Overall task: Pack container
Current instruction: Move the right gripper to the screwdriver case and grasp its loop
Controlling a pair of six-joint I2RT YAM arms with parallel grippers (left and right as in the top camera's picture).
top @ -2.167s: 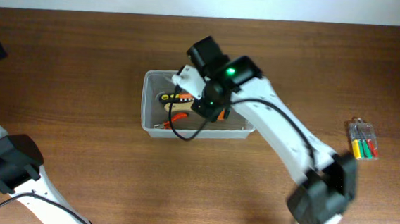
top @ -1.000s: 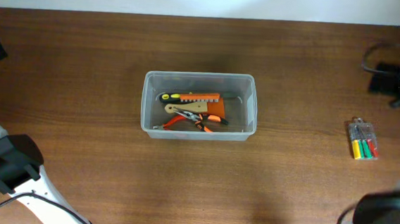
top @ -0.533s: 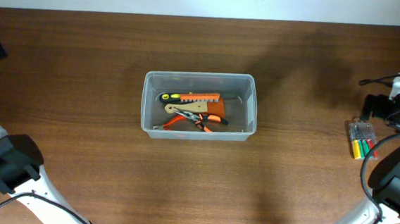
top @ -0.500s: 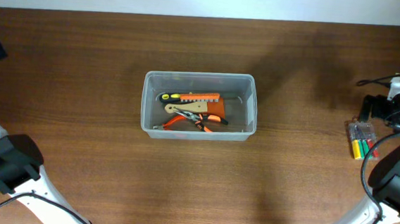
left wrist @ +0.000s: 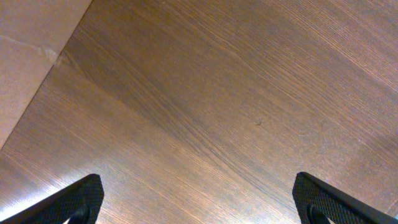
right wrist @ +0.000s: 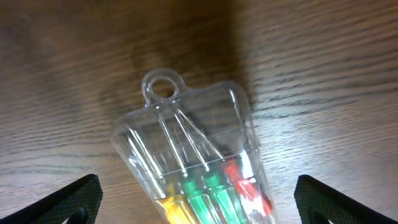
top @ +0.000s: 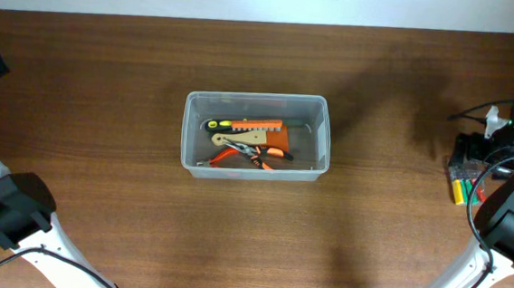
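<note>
The container (top: 187, 130), a clear plastic tub, sits mid-table in the overhead view. Orange pliers (top: 249, 155) and an orange-and-yellow tool (top: 251, 125) lie in it. At the table's right edge, my right gripper (top: 470, 155) hovers over a small clear case of coloured screwdrivers (top: 464, 189). The right wrist view shows that case (right wrist: 186, 155) between the gripper's (right wrist: 200, 200) wide-apart fingers (right wrist: 82, 196), nothing gripped. My left gripper (left wrist: 199, 200) is open over bare wood, far from the tub.
The wooden table (top: 142, 227) runs to a pale wall at the back. My left arm (top: 7, 210) sits at the front left corner. The left wrist view shows a pale surface (left wrist: 25, 56) beyond the table's edge.
My right arm left the container, swung to the far right edge, then came down over the small clear case. The container stayed put, and a pair of pliers was added to its tools. The left arm has not moved.
</note>
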